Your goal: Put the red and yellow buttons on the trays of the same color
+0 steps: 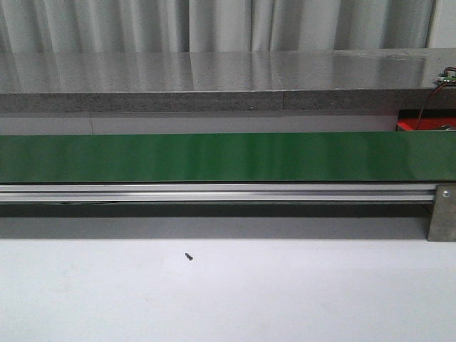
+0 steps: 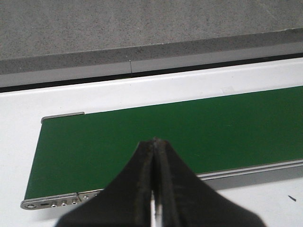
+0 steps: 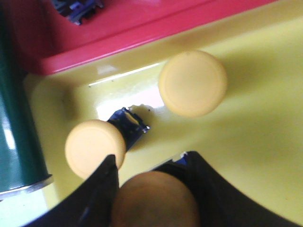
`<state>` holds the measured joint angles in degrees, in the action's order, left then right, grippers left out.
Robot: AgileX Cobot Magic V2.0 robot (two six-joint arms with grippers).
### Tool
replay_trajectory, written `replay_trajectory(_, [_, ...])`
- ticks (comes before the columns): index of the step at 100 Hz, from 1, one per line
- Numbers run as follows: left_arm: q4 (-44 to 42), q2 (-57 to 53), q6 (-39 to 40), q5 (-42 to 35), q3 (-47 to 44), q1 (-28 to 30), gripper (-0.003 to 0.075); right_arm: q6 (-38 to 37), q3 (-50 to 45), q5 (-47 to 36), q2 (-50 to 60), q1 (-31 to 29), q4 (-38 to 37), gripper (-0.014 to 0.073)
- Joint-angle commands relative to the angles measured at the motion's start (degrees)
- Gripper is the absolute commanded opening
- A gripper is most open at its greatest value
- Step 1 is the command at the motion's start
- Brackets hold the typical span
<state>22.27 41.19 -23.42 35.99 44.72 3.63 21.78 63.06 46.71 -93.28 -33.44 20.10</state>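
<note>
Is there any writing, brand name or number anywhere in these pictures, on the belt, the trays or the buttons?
None can be read.
Green conveyor belt: plain, no markings.
Yellow plastic tray and red plastic tray: no labels visible.
Round yellow button caps: blank.
Grey speckled counter: no text.

Front camera looks straight ahead, low over the white surface (image 1: 228, 299), square onto the green belt (image 1: 214, 157). Left wrist camera looks down on that same belt's end (image 2: 142, 132). Right wrist camera sits very close above the yellow tray (image 3: 255, 142).
</note>
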Motion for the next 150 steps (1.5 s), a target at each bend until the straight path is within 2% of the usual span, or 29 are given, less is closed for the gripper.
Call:
replay_trajectory(1, [1.4,-0.2,0.0,-4.2,1.5,-0.4,-0.002,0.1,0.9,-2.7,1.1,-0.7,1.1,0.0216])
replay_trajectory(35, [1.4,-0.2,0.0,-4.2,1.5,-0.4,-0.002,0.1,0.8,-3.8,-2.6,-0.7,-0.2,0.0222])
replay_trajectory(42, [1.4,-0.2,0.0,-4.2,1.5,-0.4,-0.002,0.1,0.8,-3.9,-2.6,-0.7,-0.2,0.0258])
replay_trajectory(57, [1.4,-0.2,0.0,-4.2,1.5,-0.4,-0.002,0.1,0.8,-3.9,-2.6,-0.7,-0.3,0.0391])
replay_trajectory(64, [1.4,-0.2,0.0,-4.2,1.5,-0.4,-0.0019,0.1,0.8,-3.7,-2.6,-0.7,-0.3,0.0417])
replay_trajectory(94, [1.4,-0.2,0.0,-4.2,1.5,-0.4,-0.002,-0.1,0.9,-4.2,-1.9,-0.7,-0.2,0.0419])
replay_trajectory(112, [1.4,-0.2,0.0,-4.2,1.5,-0.4,-0.002,-0.3,1.0,-5.7,2.2,-0.5,2.0,0.0419])
replay_trajectory(127, [1.4,-0.2,0.0,-4.2,1.5,-0.4,-0.002,0.7,1.0,-7.3,7.8,2.7,4.2,0.0419])
replay_trajectory(150, [1.4,-0.2,0.0,-4.2,1.5,-0.4,-0.002,2.8,1.0,-9.6,17.9,14.7,4.0,0.0419])
